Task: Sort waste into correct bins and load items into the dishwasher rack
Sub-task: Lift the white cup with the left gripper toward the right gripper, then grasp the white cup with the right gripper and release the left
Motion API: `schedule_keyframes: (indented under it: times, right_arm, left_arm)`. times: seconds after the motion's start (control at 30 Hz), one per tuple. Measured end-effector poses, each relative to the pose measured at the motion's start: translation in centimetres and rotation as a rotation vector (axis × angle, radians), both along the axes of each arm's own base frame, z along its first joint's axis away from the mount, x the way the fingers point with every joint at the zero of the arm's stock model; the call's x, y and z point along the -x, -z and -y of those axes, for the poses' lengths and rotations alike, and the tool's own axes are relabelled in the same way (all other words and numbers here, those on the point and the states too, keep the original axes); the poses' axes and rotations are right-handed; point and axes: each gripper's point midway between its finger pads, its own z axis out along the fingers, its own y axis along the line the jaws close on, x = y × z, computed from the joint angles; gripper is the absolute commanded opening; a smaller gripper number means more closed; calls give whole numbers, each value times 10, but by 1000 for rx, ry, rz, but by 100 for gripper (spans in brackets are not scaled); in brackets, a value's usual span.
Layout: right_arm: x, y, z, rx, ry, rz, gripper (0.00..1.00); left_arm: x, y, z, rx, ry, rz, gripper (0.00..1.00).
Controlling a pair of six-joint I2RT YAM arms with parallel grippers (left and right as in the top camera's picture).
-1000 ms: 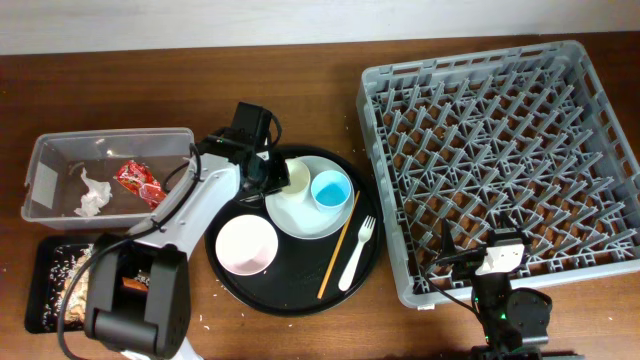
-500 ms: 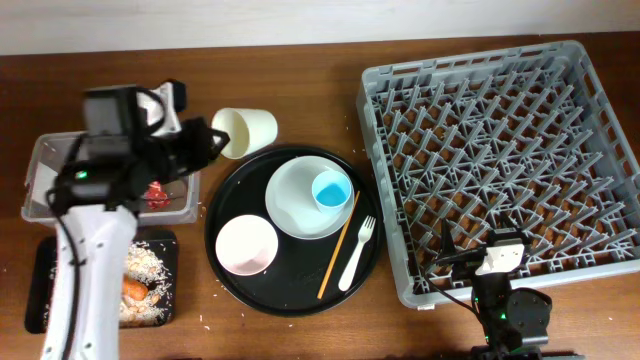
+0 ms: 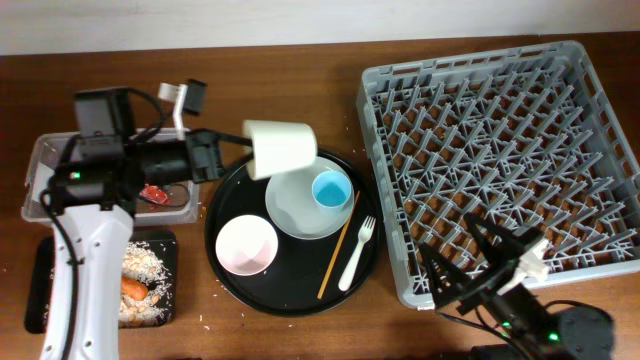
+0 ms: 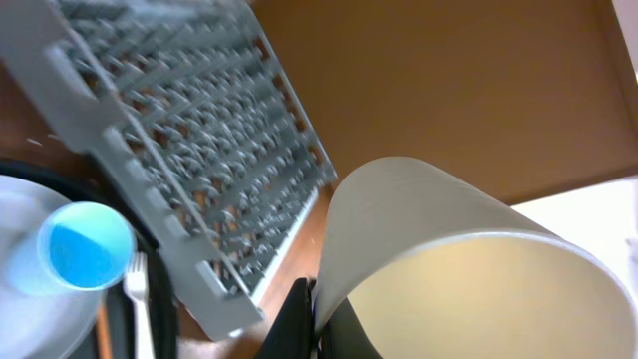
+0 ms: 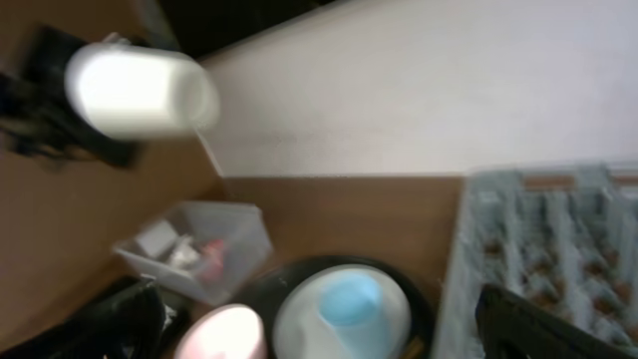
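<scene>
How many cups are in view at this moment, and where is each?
2. The white cup is held on its side in the left gripper; the light blue cup stands upright on the pale plate. None looks hidden.

Item 1: round black tray (image 3: 293,288), lg, shallow, raised rim, flat on table, approx centre-front. Item 2: table (image 3: 300,95), brown wood-grain top, dark finish. Item 3: wall (image 3: 300,20), pale strip along table's far edge in overhead view; white in right wrist view.
</scene>
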Motion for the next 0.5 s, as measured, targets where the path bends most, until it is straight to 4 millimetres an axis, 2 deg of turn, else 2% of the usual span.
schedule_keyframes:
  times: [0.07, 0.17, 0.27, 0.33, 0.4, 0.5]
  right_arm:
    - [6, -15, -12, -13, -83, -117, 99]
    - [-5, -34, -36, -41, -273, -247, 99]
    - [-17, -24, -54, -86, -442, -367, 99]
    - [-18, -31, -64, -94, -568, -329, 97]
    - [-12, -48, -73, -82, -716, -225, 96]
    - [-5, -50, -77, -96, -852, -207, 96]
  left_arm:
    - [7, 0, 14, 0, 48, 6, 0]
    - [19, -1, 34, 3, 117, 10, 0]
    - [29, -2, 47, 13, 172, 13, 0]
    - [34, -4, 54, 18, 201, 19, 0]
    - [40, -5, 61, 25, 230, 20, 0]
    - [49, -6, 71, 33, 276, 25, 0]
